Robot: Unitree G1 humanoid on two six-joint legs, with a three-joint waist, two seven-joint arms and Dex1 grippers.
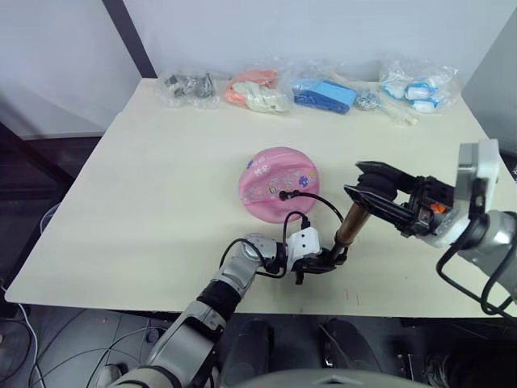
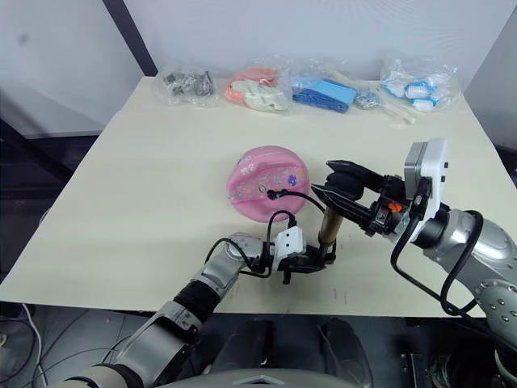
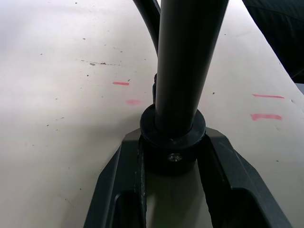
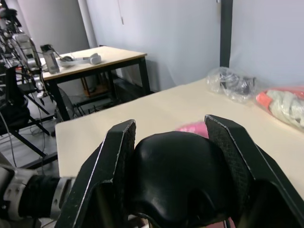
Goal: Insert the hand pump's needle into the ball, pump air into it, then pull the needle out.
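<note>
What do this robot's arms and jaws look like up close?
Both arms are silver-grey metal with dark joint sections and loose black cables looping along them. Each wrist carries a white boxy block. The left gripper and right gripper end in two black, wedge-shaped fingers, and the right one shows a small orange mark.

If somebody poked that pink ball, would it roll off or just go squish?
Probably squish. The ball sags into a flat-bottomed dome on the table, so it looks soft and underfilled, unlikely to roll. The thin hose plugged into its top would likely tug on it too.
</note>
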